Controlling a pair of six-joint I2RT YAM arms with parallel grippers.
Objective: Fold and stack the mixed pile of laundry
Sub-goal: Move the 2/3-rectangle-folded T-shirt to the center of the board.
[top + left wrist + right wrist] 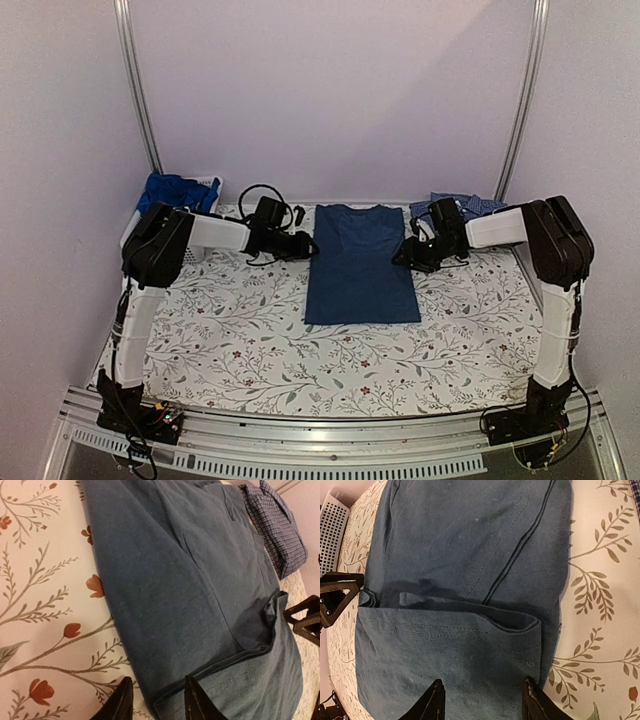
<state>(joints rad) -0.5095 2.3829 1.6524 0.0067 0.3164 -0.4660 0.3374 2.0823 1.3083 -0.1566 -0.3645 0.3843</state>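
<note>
The dark navy T-shirt [358, 265] lies flat in the middle of the table, folded into a long rectangle. It also shows in the left wrist view [200, 580] and in the right wrist view [470, 580], with its near end turned over. My left gripper [306, 246] is open at the shirt's left edge [157, 700]. My right gripper [404, 255] is open at its right edge, low over the turned-over part [481, 700]. The checked shirt [470, 206] lies at the back right [277, 530]. The royal-blue garment [178, 190] lies in the basket.
A white mesh basket [200, 185] stands at the back left [332, 530]. The floral tablecloth [250, 340] covers the table. A black cable [255, 195] loops behind the left arm. Metal frame posts stand at the back corners.
</note>
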